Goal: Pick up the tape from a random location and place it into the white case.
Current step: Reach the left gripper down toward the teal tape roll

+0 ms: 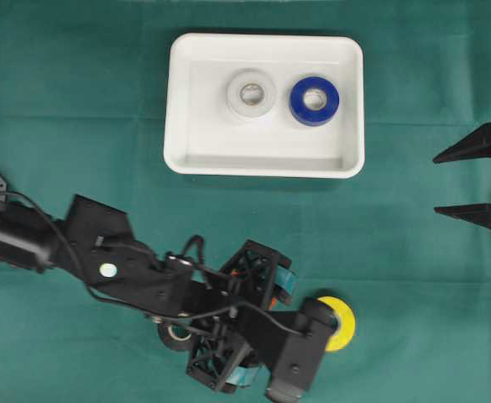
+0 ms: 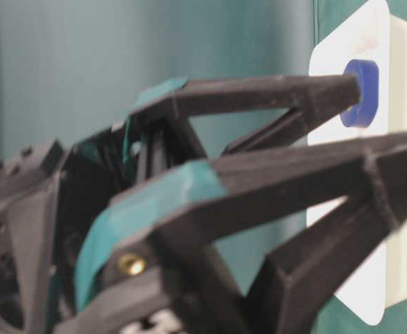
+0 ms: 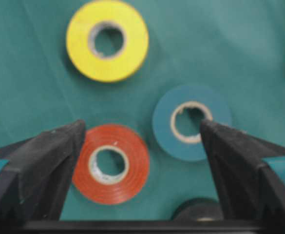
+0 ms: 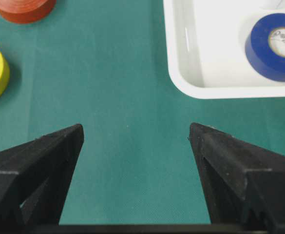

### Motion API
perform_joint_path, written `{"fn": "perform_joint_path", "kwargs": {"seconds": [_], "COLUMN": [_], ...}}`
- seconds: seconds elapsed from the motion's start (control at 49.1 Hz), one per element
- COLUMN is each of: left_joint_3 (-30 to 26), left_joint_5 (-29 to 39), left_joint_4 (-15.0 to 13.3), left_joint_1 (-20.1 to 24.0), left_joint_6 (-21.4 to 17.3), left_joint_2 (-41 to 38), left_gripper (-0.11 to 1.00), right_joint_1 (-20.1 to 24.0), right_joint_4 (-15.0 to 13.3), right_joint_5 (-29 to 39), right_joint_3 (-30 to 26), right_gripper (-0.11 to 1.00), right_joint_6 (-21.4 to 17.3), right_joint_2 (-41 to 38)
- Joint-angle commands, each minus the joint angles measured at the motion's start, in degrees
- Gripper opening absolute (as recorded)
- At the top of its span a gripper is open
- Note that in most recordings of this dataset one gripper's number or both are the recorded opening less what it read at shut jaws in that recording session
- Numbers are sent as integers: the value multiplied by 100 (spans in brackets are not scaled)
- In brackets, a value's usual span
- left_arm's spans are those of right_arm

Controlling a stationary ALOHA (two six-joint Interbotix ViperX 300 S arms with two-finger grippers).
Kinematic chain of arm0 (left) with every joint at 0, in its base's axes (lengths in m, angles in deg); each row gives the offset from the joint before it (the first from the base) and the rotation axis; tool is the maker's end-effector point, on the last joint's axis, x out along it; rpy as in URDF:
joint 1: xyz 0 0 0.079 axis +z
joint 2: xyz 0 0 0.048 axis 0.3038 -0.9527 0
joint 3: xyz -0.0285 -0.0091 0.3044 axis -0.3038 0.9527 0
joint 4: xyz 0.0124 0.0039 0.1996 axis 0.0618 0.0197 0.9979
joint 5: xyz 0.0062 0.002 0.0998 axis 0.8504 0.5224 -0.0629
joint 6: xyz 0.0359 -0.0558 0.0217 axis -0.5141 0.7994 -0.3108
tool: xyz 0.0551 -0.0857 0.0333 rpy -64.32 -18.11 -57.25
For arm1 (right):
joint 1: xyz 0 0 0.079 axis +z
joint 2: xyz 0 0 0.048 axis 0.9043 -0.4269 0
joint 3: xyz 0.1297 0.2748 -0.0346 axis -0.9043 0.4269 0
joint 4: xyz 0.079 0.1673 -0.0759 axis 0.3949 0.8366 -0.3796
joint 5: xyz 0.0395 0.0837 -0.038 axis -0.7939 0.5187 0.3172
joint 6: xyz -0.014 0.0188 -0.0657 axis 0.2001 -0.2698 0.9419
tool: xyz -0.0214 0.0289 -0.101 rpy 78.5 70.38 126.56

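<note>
The white case (image 1: 266,164) lies at the back middle and holds a white tape roll (image 1: 251,93) and a blue tape roll (image 1: 314,100). My left gripper (image 3: 142,129) hangs open over a cluster of rolls on the green cloth at the front. A red tape (image 3: 110,163) lies by its left finger and a teal tape (image 3: 191,122) by its right finger. A yellow tape (image 3: 107,40) lies farther ahead and a black tape (image 3: 200,212) close under the wrist. My right gripper (image 1: 438,184) stands open and empty at the right edge, apart from the case.
In the table-level view the left gripper's fingers (image 2: 273,97) fill the foreground, blurred, with the case rim (image 2: 398,42) behind. In the overhead view the left arm (image 1: 102,252) covers most of the cluster, leaving only the yellow roll (image 1: 339,323) and the black roll (image 1: 176,333) showing.
</note>
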Motion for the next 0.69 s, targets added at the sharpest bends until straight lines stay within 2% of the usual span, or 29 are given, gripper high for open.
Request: {"fn": "perform_joint_path", "kwargs": {"seconds": [0.0, 0.244, 0.671], "left_joint_3": [-439, -721, -633], "left_joint_5": [396, 589, 422], "left_joint_4": [35, 44, 44], "left_joint_1": [-18, -88, -88], "left_joint_6": [-132, -624, -633], "left_joint_2": [-18, -158, -158], "left_gripper": [94, 94, 94], "right_joint_1": [18, 18, 18], "right_joint_4": [0, 9, 0], "right_joint_5": [-26, -26, -26], "right_joint_3": [-132, -132, -132], "right_gripper": [83, 83, 83], "right_joint_6": [9, 9, 9], "right_joint_2": [-53, -53, -53]}}
